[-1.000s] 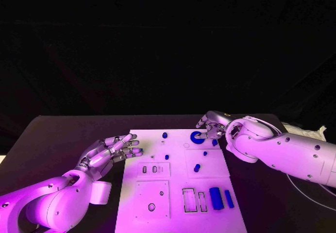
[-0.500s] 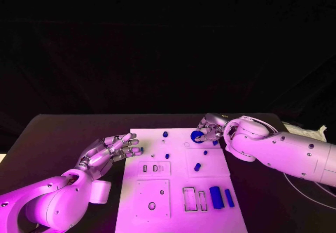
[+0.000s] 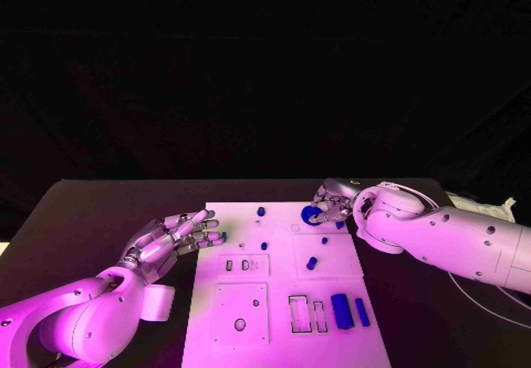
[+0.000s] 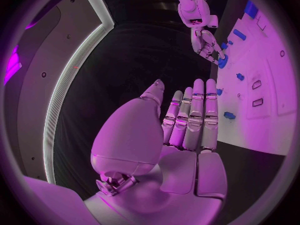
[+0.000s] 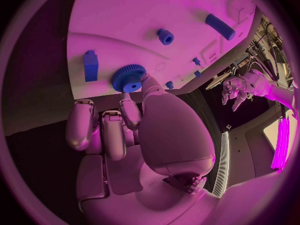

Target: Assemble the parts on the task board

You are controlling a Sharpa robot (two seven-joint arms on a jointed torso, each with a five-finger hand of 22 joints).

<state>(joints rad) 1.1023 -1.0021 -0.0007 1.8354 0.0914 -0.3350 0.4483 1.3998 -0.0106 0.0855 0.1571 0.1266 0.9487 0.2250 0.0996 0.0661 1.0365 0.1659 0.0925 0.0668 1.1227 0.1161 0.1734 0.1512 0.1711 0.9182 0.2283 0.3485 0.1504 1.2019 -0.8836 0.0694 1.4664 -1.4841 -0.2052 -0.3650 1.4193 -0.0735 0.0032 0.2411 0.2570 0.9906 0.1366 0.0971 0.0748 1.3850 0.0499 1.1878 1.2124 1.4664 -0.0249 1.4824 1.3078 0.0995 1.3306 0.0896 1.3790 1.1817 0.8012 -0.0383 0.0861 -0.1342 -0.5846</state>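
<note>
The white task board (image 3: pixel 282 291) lies in the middle of the table. At its far right corner my right hand (image 3: pixel 332 201) pinches a blue gear (image 3: pixel 311 215) between its thumb and a finger. In the right wrist view the gear (image 5: pixel 129 78) sits at the fingertips (image 5: pixel 128 105), resting on the board (image 5: pixel 137 15), next to a blue block (image 5: pixel 91 65). My left hand (image 3: pixel 177 236) hovers at the board's left edge, fingers extended and apart, holding nothing. The left wrist view shows that hand (image 4: pixel 187 125) and, beyond it, the right hand (image 4: pixel 205 41) with the gear (image 4: pixel 222 61).
Small blue parts stand on the board: one at the far edge (image 3: pixel 261 211), one mid-left (image 3: pixel 263 247), one in the middle (image 3: pixel 312 263). Two long blue pieces (image 3: pixel 341 312) (image 3: pixel 362 313) lie near the front right beside empty slots (image 3: pixel 298 316).
My right hand has shifted slightly at the board's far right corner with the gear in its fingertips. The left hand has hardly moved.
</note>
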